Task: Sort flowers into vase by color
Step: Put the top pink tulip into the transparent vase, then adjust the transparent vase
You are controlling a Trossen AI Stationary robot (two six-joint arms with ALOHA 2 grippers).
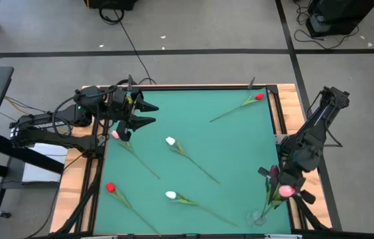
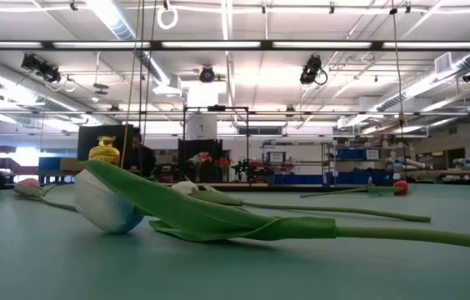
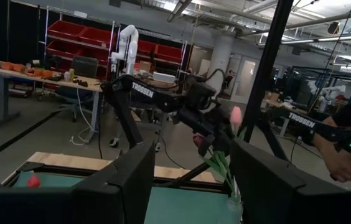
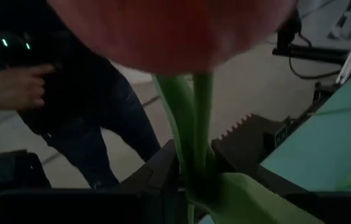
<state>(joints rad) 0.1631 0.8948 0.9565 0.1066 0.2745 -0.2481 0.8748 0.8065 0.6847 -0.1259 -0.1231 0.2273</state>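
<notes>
My right gripper (image 1: pixel 289 192) is at the table's near right corner, shut on a pink tulip (image 1: pixel 286 191) above a clear glass vase (image 1: pixel 258 217). A dark maroon tulip (image 1: pixel 274 172) stands in that vase. My left gripper (image 1: pixel 139 113) is open and empty at the far left, above the mat, near a pink tulip (image 1: pixel 115 135) that lies flat. Two white tulips (image 1: pixel 170 141) (image 1: pixel 170 195) and two red tulips (image 1: pixel 111 188) (image 1: pixel 259 97) also lie flat on the green mat (image 1: pixel 227 146). The near white tulip fills the low view (image 2: pixel 106 204). My right gripper pinches the pink tulip's green stem (image 4: pixel 195 155) between its two fingers, just below the head (image 4: pixel 175 31). The head stands up past the fingers. The stem runs down toward the vase (image 3: pixel 233 202); I cannot tell whether its lower end is inside.
Wooden strips (image 1: pixel 74 179) border the mat on the left and right. A person's hand (image 3: pixel 337 165) and dark sleeve show beyond the table's near side, also in the right wrist view (image 4: pixel 14 87). The mat's middle right holds nothing.
</notes>
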